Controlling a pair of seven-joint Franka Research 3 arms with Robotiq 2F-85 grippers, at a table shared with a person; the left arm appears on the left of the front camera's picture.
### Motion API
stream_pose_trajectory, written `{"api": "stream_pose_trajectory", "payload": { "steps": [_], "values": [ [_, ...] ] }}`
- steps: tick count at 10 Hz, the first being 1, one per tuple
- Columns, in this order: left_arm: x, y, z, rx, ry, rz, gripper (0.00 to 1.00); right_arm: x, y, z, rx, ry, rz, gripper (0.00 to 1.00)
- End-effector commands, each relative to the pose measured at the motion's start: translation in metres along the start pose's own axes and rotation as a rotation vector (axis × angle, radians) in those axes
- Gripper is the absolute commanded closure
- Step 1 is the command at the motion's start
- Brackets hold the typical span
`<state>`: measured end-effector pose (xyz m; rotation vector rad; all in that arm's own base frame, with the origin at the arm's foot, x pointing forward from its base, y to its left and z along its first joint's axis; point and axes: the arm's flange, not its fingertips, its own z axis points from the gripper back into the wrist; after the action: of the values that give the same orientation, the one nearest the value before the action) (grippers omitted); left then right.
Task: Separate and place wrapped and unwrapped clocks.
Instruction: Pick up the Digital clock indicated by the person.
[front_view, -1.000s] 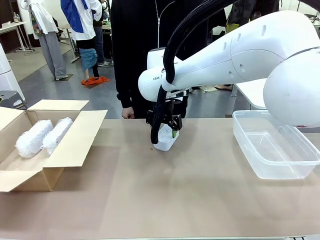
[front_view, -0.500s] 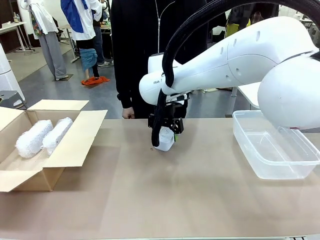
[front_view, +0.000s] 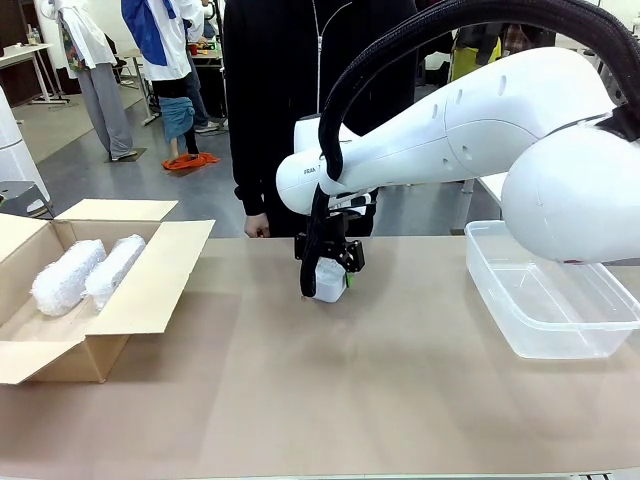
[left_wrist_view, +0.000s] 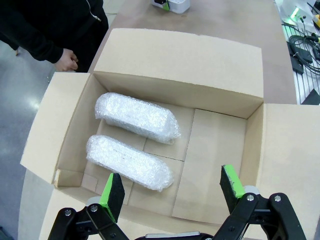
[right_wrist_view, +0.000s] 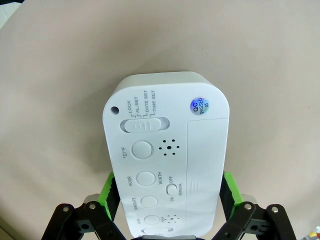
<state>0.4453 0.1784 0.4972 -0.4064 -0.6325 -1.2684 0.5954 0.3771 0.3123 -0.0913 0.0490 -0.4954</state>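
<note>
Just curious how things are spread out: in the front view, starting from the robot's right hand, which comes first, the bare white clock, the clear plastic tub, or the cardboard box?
1. Bare white clock, between the right hand's fingers, mid-table.
2. Clear plastic tub, right side of the table.
3. Cardboard box, left side, holding both bubble-wrapped clocks.

You get even, bright indoor light from overhead in all three views. Across the table (front_view: 330, 400), shadows stay soft and faint, a pale one lying under the right arm near the table's far edge. The clear bin (front_view: 545, 290) at the table's right edge shows mild glare on its rim. Both wrist views bend toward their corners. The white clock (right_wrist_view: 165, 150) reads sharp, its print legible; the bubble-wrapped bundles (left_wrist_view: 132, 140) glisten slightly.
</note>
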Motion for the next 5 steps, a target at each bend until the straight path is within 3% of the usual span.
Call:
{"api": "stream_pose_trajectory", "payload": {
  "steps": [1, 5],
  "values": [
    [0.0001, -0.0004, 0.0011, -0.001, -0.012, -0.004, 0.0, -0.0009, -0.0006, -0.0006, -0.001, 0.0, 0.001, 0.0],
    [0.0001, -0.0004, 0.0011, -0.001, -0.012, -0.004, 0.0, -0.0009, -0.0006, -0.0006, -0.001, 0.0, 0.001, 0.0]
  ]
}}
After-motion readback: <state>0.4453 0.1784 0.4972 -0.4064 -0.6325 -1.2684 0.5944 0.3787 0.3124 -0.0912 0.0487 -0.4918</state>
